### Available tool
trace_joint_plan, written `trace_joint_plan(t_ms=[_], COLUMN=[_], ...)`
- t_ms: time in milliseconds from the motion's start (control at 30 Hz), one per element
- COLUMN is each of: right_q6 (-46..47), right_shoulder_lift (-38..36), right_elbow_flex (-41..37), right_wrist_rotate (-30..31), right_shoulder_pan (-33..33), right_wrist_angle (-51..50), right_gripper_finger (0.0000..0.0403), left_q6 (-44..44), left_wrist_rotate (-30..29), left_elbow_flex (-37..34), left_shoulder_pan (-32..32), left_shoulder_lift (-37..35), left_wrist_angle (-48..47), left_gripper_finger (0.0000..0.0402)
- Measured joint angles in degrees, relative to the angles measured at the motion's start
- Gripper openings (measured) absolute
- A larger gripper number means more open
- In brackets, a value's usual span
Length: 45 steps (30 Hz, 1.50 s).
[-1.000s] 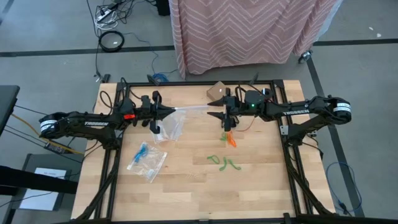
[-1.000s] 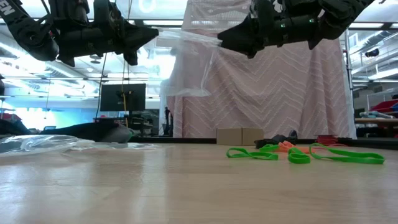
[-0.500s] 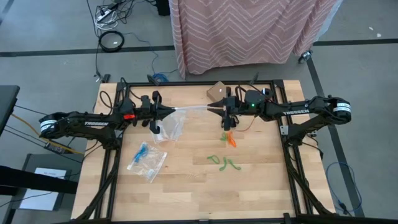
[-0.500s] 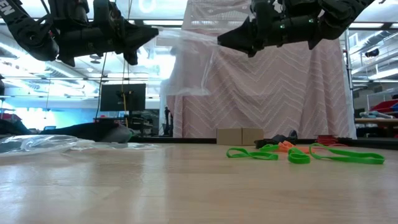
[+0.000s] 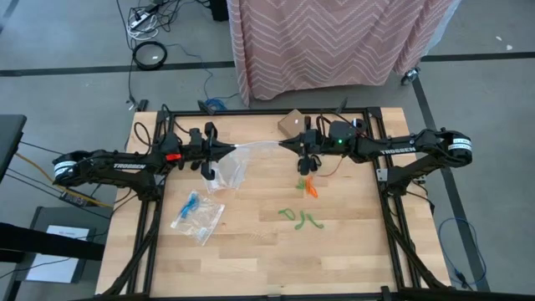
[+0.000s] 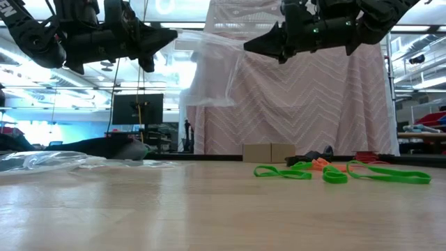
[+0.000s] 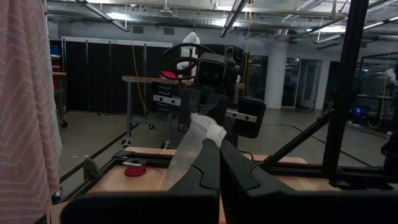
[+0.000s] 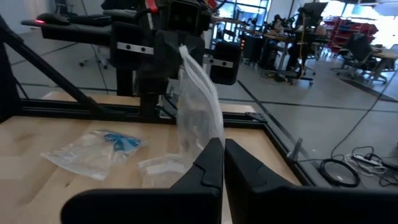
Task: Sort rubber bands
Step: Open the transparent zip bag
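While your arms hung above the wooden table [image 5: 251,242] in a cluttered workshop, the left gripper [image 5: 231,150] and right gripper [image 5: 284,146] were both clenched on opposite ends of one clear bag [image 5: 255,148] stretched taut between them. The green rubber bands [image 5: 299,218] and orange ones [image 5: 310,189] lay below the right fingers; blue ones [image 5: 191,203] sat bagged below the left. Bare board remained toward the near edge.

Two matte-black jointed arms bear white lettering along their links, black cables, a red patch on the left, a green light on the right.
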Motion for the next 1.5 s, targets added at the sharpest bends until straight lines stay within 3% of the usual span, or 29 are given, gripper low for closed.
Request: trace_joint_plan(t_ms=[200, 400, 500, 767, 967, 1133, 1300, 1500], right_q6=[0.0, 0.5, 0.5, 1.0, 0.7, 1.0, 2.1, 3.2], right_shoulder_lift=[0.0, 0.0, 0.0, 0.0, 0.0, 0.0, 0.0, 0.0], right_elbow_flex=[0.0, 0.0, 0.0, 0.0, 0.0, 0.0, 0.0, 0.0], right_wrist_rotate=[-0.5, -0.7, -0.8, -1.9, -1.8, -1.8, -1.8, -0.3], right_shoulder_pan=[0.8, 1.4, 1.8, 2.0, 1.9, 2.0, 2.8, 3.8], right_wrist_angle=[0.3, 0.6, -0.1, -8.3, -7.2, -8.0, -8.5, -8.7], right_gripper_finger=[0.0000, 0.0000, 0.0000, 0.0000, 0.0000, 0.0000, 0.0000, 0.0000], left_q6=[-0.5, -0.8, -0.8, -1.5, 2.7, 4.7, 4.9, 4.8], left_wrist_rotate=[2.3, 3.1, 7.2, 11.8, 12.1, 12.5, 7.9, 9.3], left_elbow_flex=[1.2, 5.1, 6.1, 6.3, 6.3, 6.3, 8.0, 9.4], left_shoulder_pan=[0.0, 0.0, 0.2, 2.3, 2.4, 2.4, 2.4, 1.9], left_shoulder_lift=[1.5, 7.4, 9.2, 9.4, 9.4, 9.8, 9.8, 9.8], left_wrist_angle=[-0.3, -1.0, -1.2, -4.0, -12.3, -11.5, -9.3, -10.1], left_gripper_finger=[0.0001, 0.0001, 0.0001, 0.0001, 0.0001, 0.0001, 0.0001, 0.0001])
